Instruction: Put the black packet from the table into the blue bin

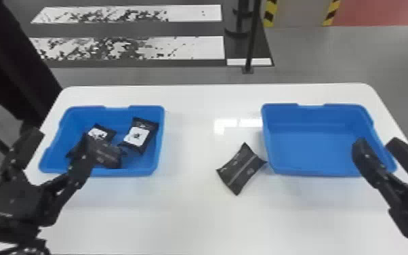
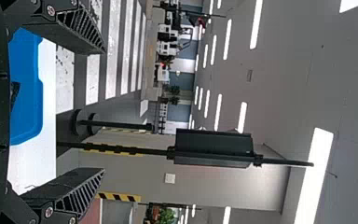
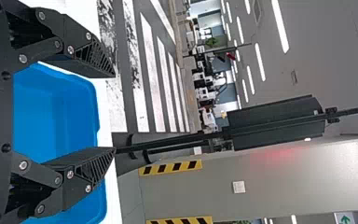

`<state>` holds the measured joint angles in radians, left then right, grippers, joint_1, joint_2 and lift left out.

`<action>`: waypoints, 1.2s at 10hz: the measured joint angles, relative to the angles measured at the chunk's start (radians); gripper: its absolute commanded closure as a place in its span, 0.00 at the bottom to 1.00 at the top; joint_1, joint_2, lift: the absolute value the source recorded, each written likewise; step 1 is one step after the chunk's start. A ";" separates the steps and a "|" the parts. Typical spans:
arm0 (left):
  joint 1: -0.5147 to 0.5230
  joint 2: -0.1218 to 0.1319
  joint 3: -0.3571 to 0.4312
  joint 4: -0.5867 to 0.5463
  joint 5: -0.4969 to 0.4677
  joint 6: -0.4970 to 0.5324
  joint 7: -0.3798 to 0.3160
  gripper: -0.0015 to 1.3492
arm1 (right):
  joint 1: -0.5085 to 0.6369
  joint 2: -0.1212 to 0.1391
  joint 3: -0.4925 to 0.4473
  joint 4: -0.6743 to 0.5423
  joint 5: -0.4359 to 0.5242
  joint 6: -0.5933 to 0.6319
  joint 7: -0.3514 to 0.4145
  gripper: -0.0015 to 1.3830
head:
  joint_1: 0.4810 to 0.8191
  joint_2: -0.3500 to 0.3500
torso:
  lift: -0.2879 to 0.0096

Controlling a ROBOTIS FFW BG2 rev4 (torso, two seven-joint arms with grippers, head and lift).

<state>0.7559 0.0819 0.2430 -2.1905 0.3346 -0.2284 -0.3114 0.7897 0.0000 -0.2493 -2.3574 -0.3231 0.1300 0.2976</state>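
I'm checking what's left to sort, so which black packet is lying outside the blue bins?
The lone packet on the white table, one corner close to the right-hand bin; the other packets lie inside the left-hand bin.

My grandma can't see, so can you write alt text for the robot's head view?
One black packet lies on a white table between a blue bin at left, holding more black packets, and another blue bin at right. The robot's open left gripper is by the left bin, its open right gripper by the right one.
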 measured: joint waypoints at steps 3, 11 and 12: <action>0.000 0.001 0.000 0.000 0.002 0.010 0.000 0.10 | 0.000 0.000 0.000 0.000 0.000 0.000 0.000 0.37 | 0.63 0.55 | 0.60; -0.070 0.048 -0.103 0.001 -0.058 0.132 -0.025 0.10 | -0.017 0.000 0.000 0.007 0.003 0.000 0.000 0.37 | 0.63 0.42 | 0.60; -0.103 0.051 -0.119 0.011 -0.099 0.173 -0.051 0.10 | -0.022 0.000 0.000 0.010 0.004 0.000 0.000 0.37 | 0.63 0.39 | 0.60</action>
<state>0.6532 0.1333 0.1238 -2.1791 0.2357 -0.0555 -0.3626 0.7681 0.0000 -0.2493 -2.3478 -0.3193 0.1300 0.2976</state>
